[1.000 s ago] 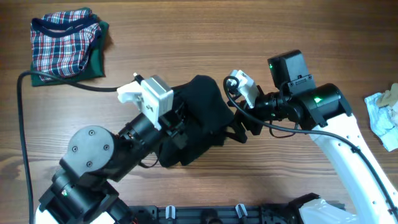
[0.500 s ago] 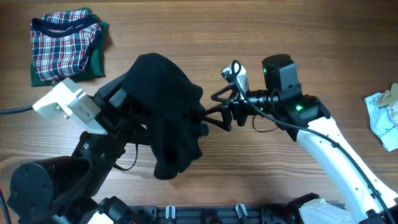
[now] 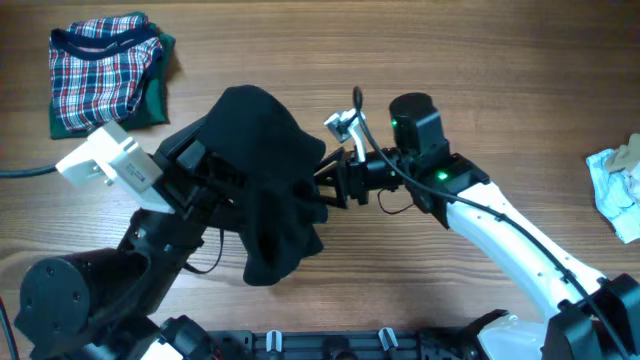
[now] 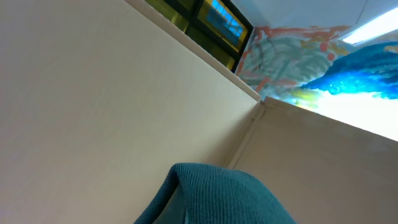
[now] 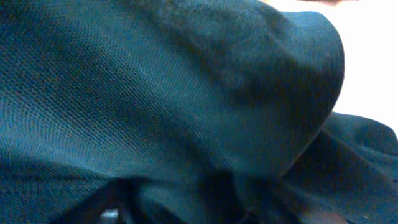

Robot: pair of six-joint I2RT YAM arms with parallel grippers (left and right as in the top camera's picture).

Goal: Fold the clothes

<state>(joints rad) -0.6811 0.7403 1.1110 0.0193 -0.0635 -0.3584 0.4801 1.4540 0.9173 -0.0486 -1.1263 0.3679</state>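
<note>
Draping the left gripper [image 3: 200, 165], the black garment [image 3: 265, 175] hid its jaws; the right gripper [image 3: 323, 188] met the cloth's right edge, grip unreadable. Open table [image 3: 450, 50] lay along the far edge.

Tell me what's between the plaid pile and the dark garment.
Just bare wooden table separates the plaid pile from the dark garment, as the overhead view shows.

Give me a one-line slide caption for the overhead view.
Dark garment draped over the left arm, right gripper at its edge, plaid clothes folded on the table.
</note>
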